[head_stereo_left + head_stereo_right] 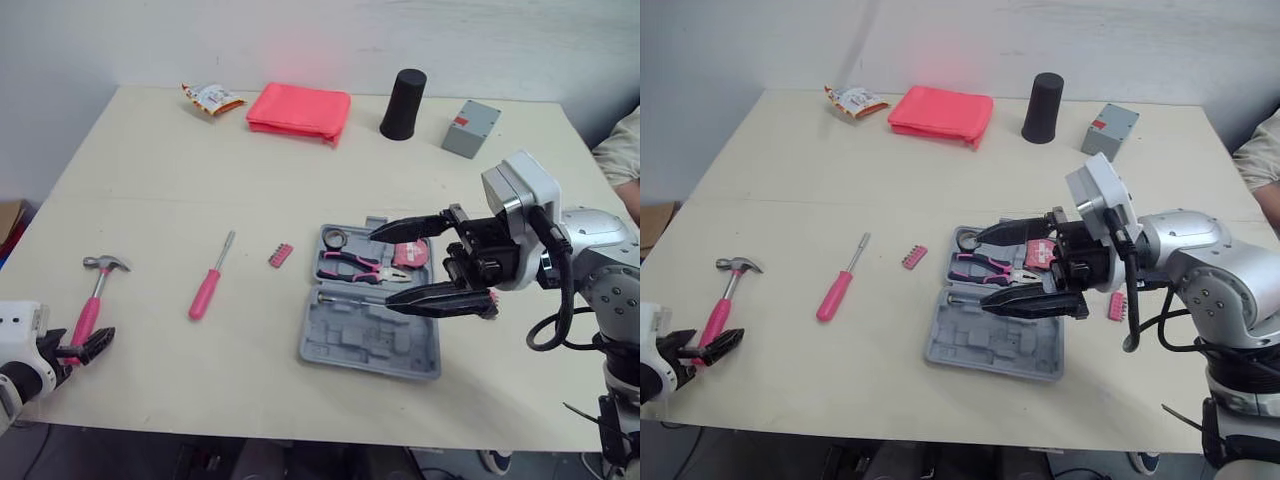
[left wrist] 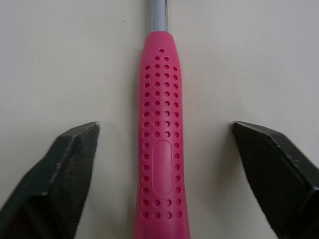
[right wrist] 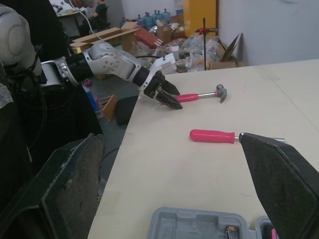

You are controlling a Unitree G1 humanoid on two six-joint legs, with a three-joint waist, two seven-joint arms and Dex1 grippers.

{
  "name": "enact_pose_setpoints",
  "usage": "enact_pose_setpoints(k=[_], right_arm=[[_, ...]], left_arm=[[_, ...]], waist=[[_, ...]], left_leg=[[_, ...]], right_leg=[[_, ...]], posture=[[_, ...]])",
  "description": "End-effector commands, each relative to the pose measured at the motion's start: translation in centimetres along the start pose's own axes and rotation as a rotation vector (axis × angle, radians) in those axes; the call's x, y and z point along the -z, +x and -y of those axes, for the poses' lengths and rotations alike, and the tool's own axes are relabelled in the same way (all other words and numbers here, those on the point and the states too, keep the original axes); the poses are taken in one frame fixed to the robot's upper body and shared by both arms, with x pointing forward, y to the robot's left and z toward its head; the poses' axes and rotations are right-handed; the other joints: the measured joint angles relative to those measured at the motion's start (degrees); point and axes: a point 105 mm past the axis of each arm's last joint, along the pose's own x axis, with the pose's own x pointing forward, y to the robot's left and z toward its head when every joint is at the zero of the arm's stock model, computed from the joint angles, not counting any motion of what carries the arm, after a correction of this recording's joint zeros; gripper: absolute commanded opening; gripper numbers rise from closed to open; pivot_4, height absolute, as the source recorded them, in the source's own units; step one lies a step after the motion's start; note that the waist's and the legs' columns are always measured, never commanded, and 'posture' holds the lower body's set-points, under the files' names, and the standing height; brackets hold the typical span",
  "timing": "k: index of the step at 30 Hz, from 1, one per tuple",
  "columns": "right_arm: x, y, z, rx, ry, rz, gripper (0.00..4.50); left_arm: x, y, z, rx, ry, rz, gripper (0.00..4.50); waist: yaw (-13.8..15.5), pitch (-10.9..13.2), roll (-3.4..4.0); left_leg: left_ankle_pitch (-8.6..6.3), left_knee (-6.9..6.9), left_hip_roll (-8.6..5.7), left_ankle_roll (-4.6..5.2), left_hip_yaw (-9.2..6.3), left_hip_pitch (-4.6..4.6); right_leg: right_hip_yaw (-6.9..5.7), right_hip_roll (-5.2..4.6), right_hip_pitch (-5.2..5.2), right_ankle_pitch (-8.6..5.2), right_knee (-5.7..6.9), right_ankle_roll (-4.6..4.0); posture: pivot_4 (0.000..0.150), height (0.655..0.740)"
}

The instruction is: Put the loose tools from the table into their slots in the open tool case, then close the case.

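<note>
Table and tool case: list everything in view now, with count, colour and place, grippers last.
Beige table: 1, under the tools.
Grey plastic tool case: 1, open, near edge, centre-right.
Pink-handled pliers: 1, in the case's far half.
Pink-handled hammer: 1, near-left edge.
Pink-handled screwdriver: 1, between hammer and case.
Small pink bit strips: 2, one left of the case, the other right of it.
Folded red cloth pouch: 1, far side.
Black tapered cup: 1, right of the pouch.
Grey box with red label: 1, right of the cup.
Crinkled snack packet: 1, left of the pouch.
Person's light sleeve: 1, right edge.
Left gripper: open, fingers either side of the hammer's handle, not touching.
Right gripper: open, above the case.
</note>
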Motion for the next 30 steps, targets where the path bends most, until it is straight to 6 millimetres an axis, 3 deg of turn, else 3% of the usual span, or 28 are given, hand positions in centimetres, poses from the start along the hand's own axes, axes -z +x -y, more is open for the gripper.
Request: enact_pose_setpoints(k=[1,6,11,15,17,19,21,23,30], right_arm=[[-0.9,-0.3,-0.2,0.001,-0.021,0.028,4.5],[-0.2,0.2,0.1,0.033,-0.082,-0.016,4.5],[-0.2,0.1,0.2,0.034,-0.092,-0.02,4.5],[1.0,-0.8,0.3,0.068,-0.047,-0.048,4.5],[1.1,-1.2,0.7,0.105,-0.04,-0.028,4.5],[0.9,-1.5,1.1,0.144,-0.03,0.002,4.5],[1.4,-1.9,0.7,0.159,-0.022,-0.031,4.5],[1.8,-2.5,0.2,0.177,-0.004,-0.058,4.5],[4.5,-5.5,-1.5,0.308,0.069,-0.207,4.5]], left_arm=[[1.6,0.3,-0.4,-0.012,-0.016,-0.059,2.83],[0.1,0.7,-1.0,-0.025,-0.008,-0.007,0.6],[-2.7,0.6,-0.1,0.014,0.072,0.071,0.5],[-9.0,-0.3,6.1,0.23,0.374,0.226,0.5],[-10.2,-0.4,9.0,0.342,0.493,0.254,0.5],[-10.7,-0.6,11.5,0.456,0.571,0.266,0.5],[-11.1,-1.5,16.1,0.701,0.631,0.319,0.5],[-11.0,-2.0,19.5,0.869,0.682,0.332,0.5],[-10.2,-1.4,25.7,1.135,0.872,0.294,0.5]], waist=[[0.0,0.0,0.0],[0.0,0.0,0.06],[0.0,0.0,0.06],[0.6,0.1,-0.33],[0.9,0.0,-0.44],[0.9,0.1,-0.4],[0.7,0.1,-0.28],[0.7,0.1,-0.27],[1.2,0.1,-0.22]], left_leg=[[0.0,0.0,0.0,0.0,0.0,0.0],[0.0,-0.04,0.0,0.0,0.0,0.02],[0.01,-0.05,0.0,-0.01,-0.01,0.0],[0.11,-0.02,0.0,-0.19,-0.15,-0.16],[0.13,0.03,0.0,-0.21,-0.21,-0.3],[0.12,0.03,-0.03,-0.19,-0.14,-0.35],[0.09,0.01,-0.04,-0.15,-0.07,-0.36],[0.09,-0.05,-0.06,-0.14,-0.05,-0.39],[0.09,0.24,0.04,-0.15,0.1,-1.27]], right_leg=[[0.0,0.0,0.0,0.0,0.0,0.0],[0.0,0.0,0.0,0.0,-0.01,0.0],[-0.02,0.0,-0.02,0.0,-0.01,0.0],[-0.1,0.0,-0.03,0.01,-0.07,-0.02],[-0.17,0.0,-0.03,0.04,-0.08,-0.06],[-0.11,-0.01,-0.03,0.14,-0.14,-0.02],[-0.07,-0.01,-0.02,0.15,-0.23,0.0],[-0.08,0.03,-0.04,0.15,-0.28,0.0],[0.0,0.32,-0.88,0.16,0.08,0.01]], posture=[[0.15,0.7361],[0.15,0.7361],[0.15,0.7361],[0.15,0.7361],[0.15,0.7361],[0.15,0.7361],[0.15,0.7361],[0.15,0.7361],[0.15,0.7361]])
